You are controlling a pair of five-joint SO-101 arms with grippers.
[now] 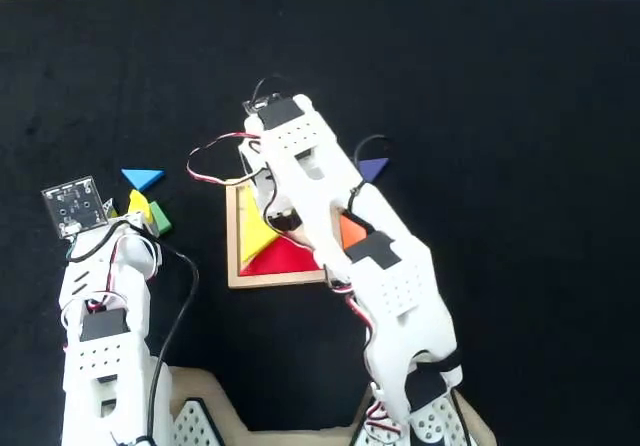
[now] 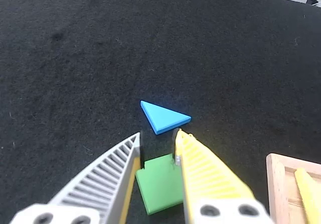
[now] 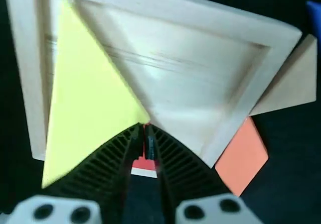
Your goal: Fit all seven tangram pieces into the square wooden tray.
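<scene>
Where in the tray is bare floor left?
In the square wooden tray, bare floor runs from the large yellow triangle to the rim beside the orange piece. Crowded where the red triangle sits at the right jaws.

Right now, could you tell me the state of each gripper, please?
Left gripper: open, over the green piece.
Right gripper: closed, over the red piece.
</scene>
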